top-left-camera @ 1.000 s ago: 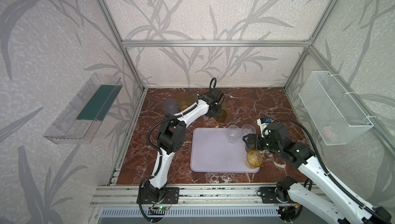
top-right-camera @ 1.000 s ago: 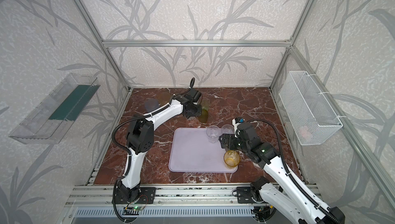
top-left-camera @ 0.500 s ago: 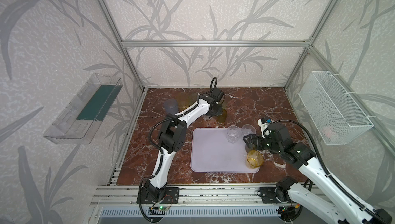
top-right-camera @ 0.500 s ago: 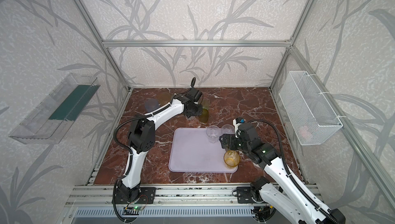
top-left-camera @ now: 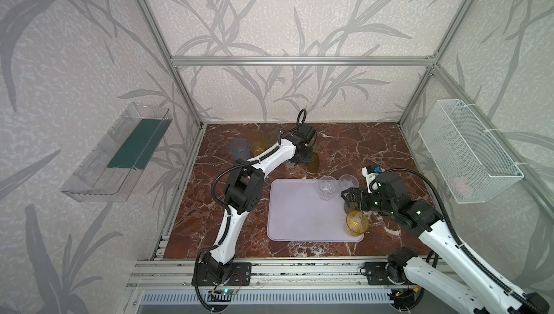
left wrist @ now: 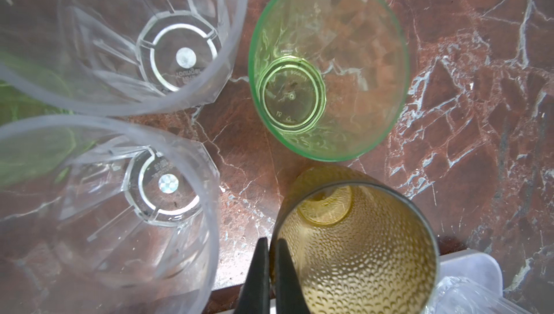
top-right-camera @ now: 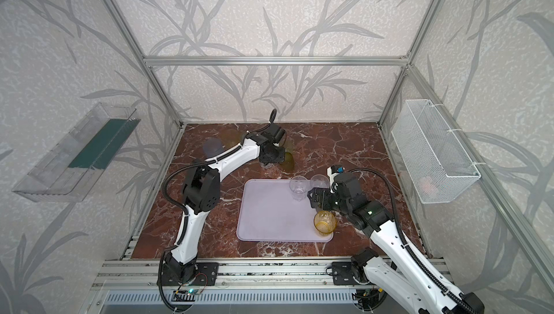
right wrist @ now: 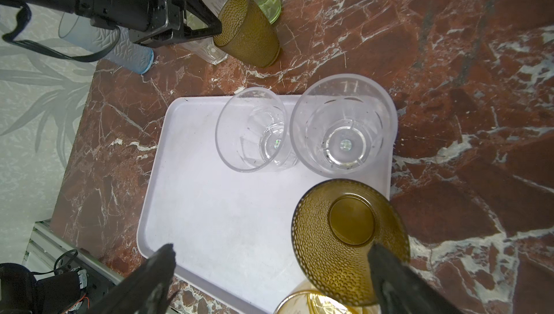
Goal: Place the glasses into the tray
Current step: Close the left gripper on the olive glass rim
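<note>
Olive tumbler point(left wrist: 356, 255) rim pinched btw L jaws, R jaws wide over tray point(right wrist: 209, 207)

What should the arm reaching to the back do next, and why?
Probably lift straight up: the left gripper is shut on the rim of the olive-brown glass, which is outside the tray with other glasses close beside it. Rising first should clear them before carrying it over.

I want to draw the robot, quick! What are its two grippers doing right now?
Left gripper: shut on the rim of the olive-brown glass.
Right gripper: open, holding nothing.
</note>
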`<state>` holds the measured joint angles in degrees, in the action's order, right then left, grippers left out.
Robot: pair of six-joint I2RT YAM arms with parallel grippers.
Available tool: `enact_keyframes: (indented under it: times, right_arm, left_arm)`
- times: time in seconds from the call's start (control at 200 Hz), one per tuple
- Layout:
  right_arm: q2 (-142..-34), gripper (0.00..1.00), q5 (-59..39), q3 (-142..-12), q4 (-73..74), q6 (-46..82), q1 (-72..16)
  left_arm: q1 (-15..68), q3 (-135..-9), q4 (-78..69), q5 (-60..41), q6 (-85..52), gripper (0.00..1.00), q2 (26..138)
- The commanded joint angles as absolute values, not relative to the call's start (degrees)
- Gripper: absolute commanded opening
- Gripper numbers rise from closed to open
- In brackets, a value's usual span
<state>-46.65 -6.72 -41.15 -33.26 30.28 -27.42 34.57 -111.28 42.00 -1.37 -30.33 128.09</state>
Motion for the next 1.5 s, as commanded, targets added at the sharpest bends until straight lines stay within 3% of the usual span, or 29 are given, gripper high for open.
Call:
enact_keyframes:
  times: [0.0, 1.494]
  right_arm:
    - [-45.70, 0.99, -7.12, -40.53, -33.14, 30.76, -27.15]
    - [-45.54, 0.99, -9.96, -40.87, -31.47, 32.32, -27.05]
  left_arm:
    - [34.90, -112.50, 44.30, -0.70, -29.79, 0.00, 128.83]
    - [35.26, -109.34, 44.75, -2.06, -28.98, 0.00, 118.71]
